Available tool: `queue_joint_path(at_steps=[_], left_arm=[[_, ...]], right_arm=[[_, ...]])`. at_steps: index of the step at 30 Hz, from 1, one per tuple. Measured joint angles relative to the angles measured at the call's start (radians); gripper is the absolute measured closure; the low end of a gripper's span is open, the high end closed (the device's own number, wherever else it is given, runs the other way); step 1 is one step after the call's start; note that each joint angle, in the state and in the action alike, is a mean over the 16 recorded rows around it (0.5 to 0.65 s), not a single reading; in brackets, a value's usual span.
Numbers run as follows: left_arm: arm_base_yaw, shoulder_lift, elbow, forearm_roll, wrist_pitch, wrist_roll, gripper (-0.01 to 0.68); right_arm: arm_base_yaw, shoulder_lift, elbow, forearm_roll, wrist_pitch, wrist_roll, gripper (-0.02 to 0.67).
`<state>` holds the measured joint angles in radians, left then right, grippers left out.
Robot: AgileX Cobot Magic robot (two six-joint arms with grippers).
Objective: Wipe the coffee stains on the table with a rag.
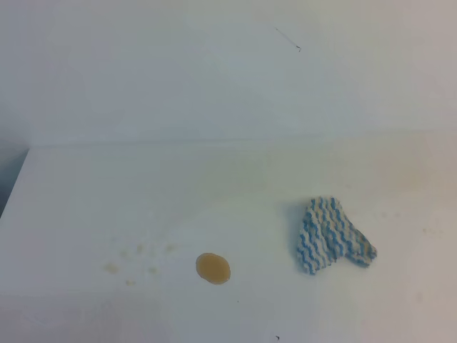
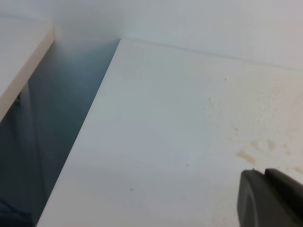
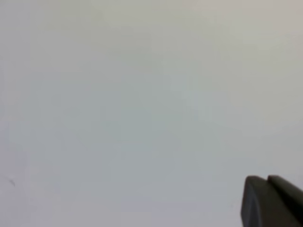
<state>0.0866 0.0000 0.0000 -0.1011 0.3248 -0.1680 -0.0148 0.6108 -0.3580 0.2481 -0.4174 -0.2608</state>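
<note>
The coffee stain [image 1: 213, 268], a round tan blot, lies on the white table [image 1: 214, 179] near the front middle. The blue and white zigzag rag [image 1: 330, 236] lies crumpled to its right, about a hand's width away and not touching it. Neither gripper shows in the exterior high view. In the left wrist view the left gripper [image 2: 265, 172] shows only as a dark tip at the bottom right, its two fingers pressed together over bare table. The right gripper [image 3: 266, 178] looks the same in the right wrist view. Both hold nothing.
Faint yellowish specks [image 1: 132, 261] lie left of the stain and also show in the left wrist view [image 2: 246, 156]. The table's left edge [image 2: 90, 123] drops to a dark gap. A pale wall [image 1: 214, 71] rises behind the table.
</note>
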Motion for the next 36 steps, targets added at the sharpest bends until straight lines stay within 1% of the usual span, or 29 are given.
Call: queue_joint_path(at_steps=[6,11,14,18,24,31,36], left_arm=[[0.0,0.0,0.0,0.0,0.0,0.0,0.672],[0.0,0.0,0.0,0.0,0.0,0.0,0.672],[0.0,0.0,0.0,0.0,0.0,0.0,0.672],[0.0,0.0,0.0,0.0,0.0,0.0,0.672],[0.0,0.0,0.0,0.0,0.001,0.0,0.672],[0.0,0.0,0.0,0.0,-0.002,0.0,0.672],[0.0,0.0,0.0,0.0,-0.003,0.0,0.672]], right_arm=[[0.001,0.226,-0.203,-0.032,0.299,-0.005,0.652],[0.001,0.373,-0.349,0.01,0.508,-0.01,0.652],[0.002,0.437,-0.406,0.054,0.59,-0.012,0.652],[0.002,0.495,-0.45,0.13,0.64,-0.015,0.652],[0.002,0.555,-0.467,0.247,0.626,-0.045,0.652],[0.018,0.658,-0.522,0.326,0.661,-0.199,0.652],[0.064,0.773,-0.622,0.343,0.755,-0.335,0.652]])
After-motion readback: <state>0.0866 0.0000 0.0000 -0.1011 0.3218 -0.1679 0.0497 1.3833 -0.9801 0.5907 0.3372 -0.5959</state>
